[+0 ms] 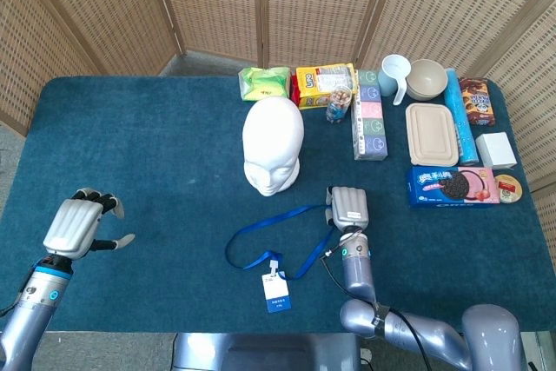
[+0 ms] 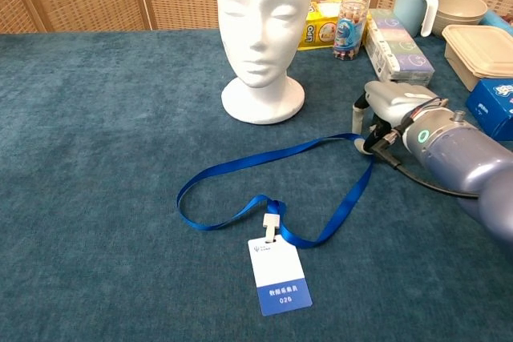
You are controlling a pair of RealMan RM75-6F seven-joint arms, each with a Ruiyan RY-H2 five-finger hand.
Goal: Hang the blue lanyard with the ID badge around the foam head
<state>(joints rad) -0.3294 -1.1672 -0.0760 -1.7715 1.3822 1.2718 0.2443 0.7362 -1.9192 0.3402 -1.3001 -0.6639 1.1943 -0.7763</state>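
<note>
The white foam head (image 1: 273, 145) stands upright mid-table, also in the chest view (image 2: 263, 34). The blue lanyard (image 1: 287, 234) lies flat in a loop in front of it, with its ID badge (image 1: 276, 293) nearest me; the chest view shows the strap (image 2: 264, 158) and the badge (image 2: 279, 275). My right hand (image 1: 350, 207) hovers palm down over the strap's right bend, and its fingertips (image 2: 358, 143) reach down to the strap there. Whether they pinch it is hidden. My left hand (image 1: 78, 223) floats far left, loosely spread and holding nothing.
Snack packs (image 1: 323, 84), a tall box (image 1: 369, 115), a clear jar of small snacks, a mug (image 2: 415, 6), a bowl (image 1: 426, 78), a lidded tray (image 1: 432, 134) and a cookie box (image 1: 452, 185) crowd the back and right. Woven screens stand behind the table.
</note>
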